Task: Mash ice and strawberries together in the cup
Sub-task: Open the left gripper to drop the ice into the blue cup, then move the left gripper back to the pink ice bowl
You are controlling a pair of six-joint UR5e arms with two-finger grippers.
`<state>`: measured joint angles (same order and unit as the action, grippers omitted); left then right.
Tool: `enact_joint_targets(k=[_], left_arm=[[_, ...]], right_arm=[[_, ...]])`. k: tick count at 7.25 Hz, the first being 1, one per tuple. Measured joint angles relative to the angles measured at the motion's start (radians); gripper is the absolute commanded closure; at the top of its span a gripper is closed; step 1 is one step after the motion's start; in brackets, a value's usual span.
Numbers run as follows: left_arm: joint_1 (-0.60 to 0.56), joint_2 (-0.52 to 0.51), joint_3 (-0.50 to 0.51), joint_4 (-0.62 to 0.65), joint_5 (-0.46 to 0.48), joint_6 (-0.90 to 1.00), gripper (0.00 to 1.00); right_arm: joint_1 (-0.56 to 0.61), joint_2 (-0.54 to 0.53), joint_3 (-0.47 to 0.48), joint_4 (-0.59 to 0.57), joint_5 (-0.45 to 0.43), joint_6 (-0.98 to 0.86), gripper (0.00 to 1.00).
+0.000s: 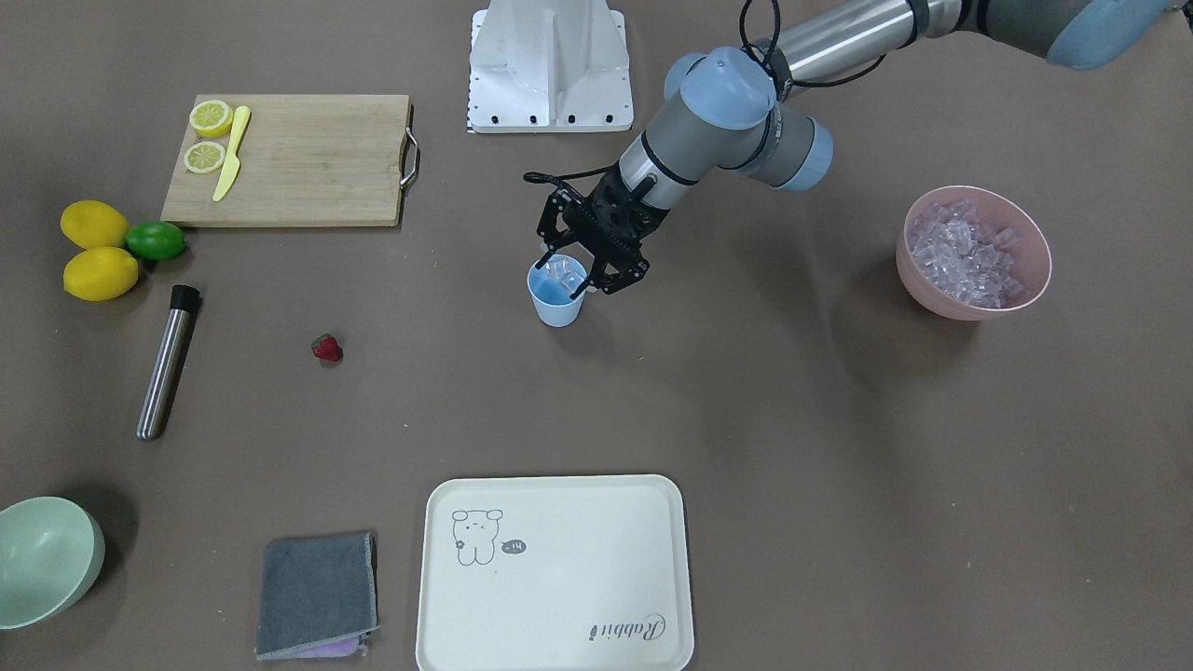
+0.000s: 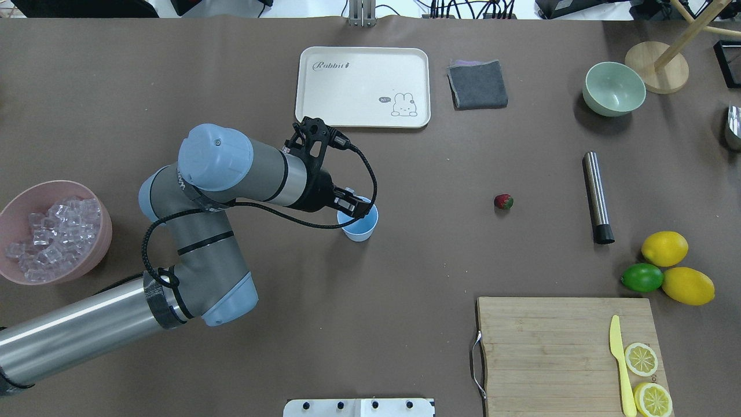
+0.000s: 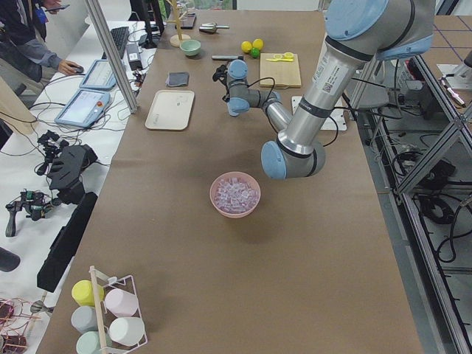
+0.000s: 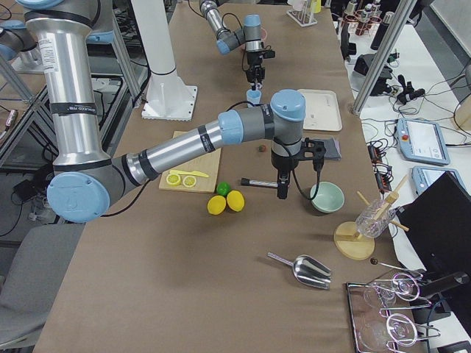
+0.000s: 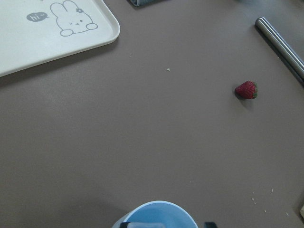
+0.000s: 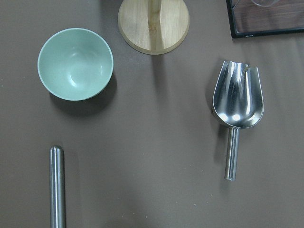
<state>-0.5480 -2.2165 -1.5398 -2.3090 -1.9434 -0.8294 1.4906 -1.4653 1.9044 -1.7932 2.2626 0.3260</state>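
Note:
The pale blue cup (image 1: 560, 305) (image 2: 360, 229) stands mid-table with clear ice (image 1: 563, 269) held at its mouth. My left gripper (image 1: 568, 277) (image 2: 354, 206) hangs just over its rim, half-closed, its fingers gripping the ice. In the left wrist view the cup (image 5: 156, 216) rim sits at the bottom edge. More ice (image 1: 969, 252) fills the pink bowl (image 1: 932, 303). The strawberry (image 1: 326, 349) (image 2: 503, 201) (image 5: 246, 89) lies alone on the table, well away from the cup. My right gripper (image 4: 282, 193) points down near the green bowl; it is open.
A steel muddler (image 1: 168, 363) (image 6: 57, 185) lies beyond the strawberry. A cream tray (image 1: 555, 573), grey cloth (image 1: 317, 595), green bowl (image 1: 42, 559), cutting board (image 1: 298, 158) with lemon halves and a yellow knife, lemons and a lime (image 1: 156, 240), and a metal scoop (image 6: 236, 99) are about.

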Motion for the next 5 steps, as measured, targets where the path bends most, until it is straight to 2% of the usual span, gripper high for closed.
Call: enact_joint_targets(k=[1,5], left_arm=[[0.001,0.001,-0.002,-0.001,0.000,0.000,0.04],[0.000,0.006,-0.023,-0.002,-0.002,-0.003,0.04]], right_arm=[[-0.002,0.000,0.000,0.000,0.000,0.000,0.00],[-0.004,-0.002,0.004,0.000,0.002,0.001,0.00]])
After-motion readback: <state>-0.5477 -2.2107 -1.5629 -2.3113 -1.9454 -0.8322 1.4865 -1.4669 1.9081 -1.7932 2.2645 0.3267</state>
